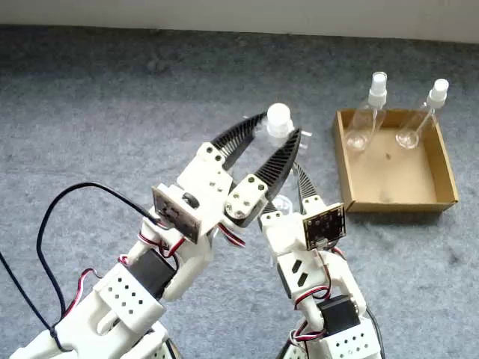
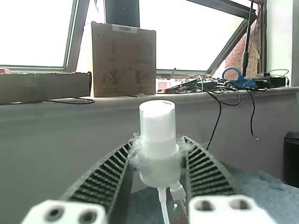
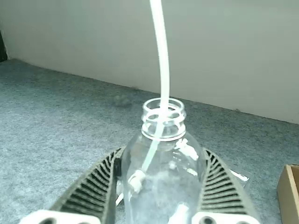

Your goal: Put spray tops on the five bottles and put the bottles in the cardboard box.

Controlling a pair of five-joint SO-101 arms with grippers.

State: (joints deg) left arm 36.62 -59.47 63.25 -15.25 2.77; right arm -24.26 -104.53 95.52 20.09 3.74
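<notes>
My left gripper [image 1: 273,138] is shut on a white spray top [image 1: 278,120], held upright above the carpet; its cap [image 2: 158,140] sits between the ribbed fingers [image 2: 105,175] with the thin tube hanging down. Beneath it, my right gripper [image 3: 161,186] is shut on a clear bottle [image 3: 162,182], which stands upright with an open neck. The spray top's tube [image 3: 160,60] runs down through that neck into the bottle. Two capped bottles [image 1: 367,112] [image 1: 420,116] lie in the cardboard box [image 1: 441,161] at the right.
Grey carpet [image 1: 112,112] covers the table, with free room to the left and far side. A pale wall runs along the far edge. A black cable [image 1: 52,217] loops near the left arm's base.
</notes>
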